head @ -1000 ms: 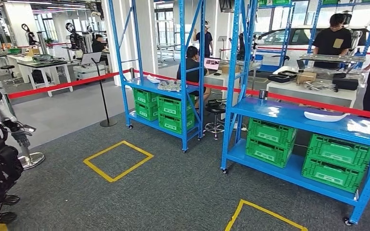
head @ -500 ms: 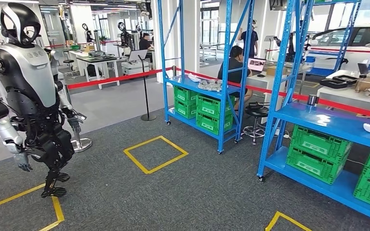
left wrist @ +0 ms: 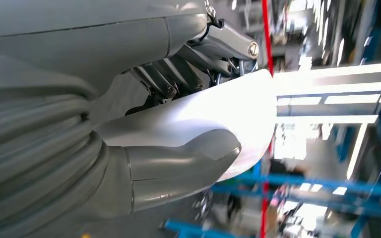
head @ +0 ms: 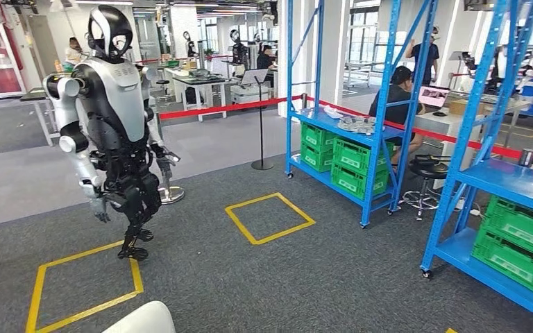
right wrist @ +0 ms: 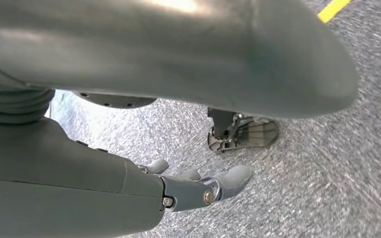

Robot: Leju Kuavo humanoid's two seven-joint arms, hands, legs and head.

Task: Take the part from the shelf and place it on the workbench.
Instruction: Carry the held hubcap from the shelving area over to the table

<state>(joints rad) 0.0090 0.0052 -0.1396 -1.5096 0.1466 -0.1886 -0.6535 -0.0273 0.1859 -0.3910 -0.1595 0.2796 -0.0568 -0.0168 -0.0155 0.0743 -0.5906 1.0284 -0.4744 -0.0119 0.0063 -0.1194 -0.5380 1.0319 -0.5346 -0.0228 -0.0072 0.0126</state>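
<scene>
**A:** Swinging left, your head camera has slid the blue shelves [head: 361,139] rightward, and the other humanoid [head: 114,125] now stands full in frame. That is you turning, not the things moving. See the pale curve at the bottom edge? That's the white part [head: 139,320].

**B:** Is it held?

**A:** Your left wrist view says so: the left hand [left wrist: 178,144] is clamped on the white part [left wrist: 228,114], thumb on one face, grey fingers [left wrist: 166,84] on the other. The head view can't show you that grip.

**B:** And the right?

**A:** Its wrist view shows the right hand [right wrist: 188,191] hanging over grey carpet [right wrist: 327,163], fingers loosely apart, holding nothing.

**B:** Advice?

**A:** I'd keep turning gently, grip firm, until you see the workbench.
</scene>
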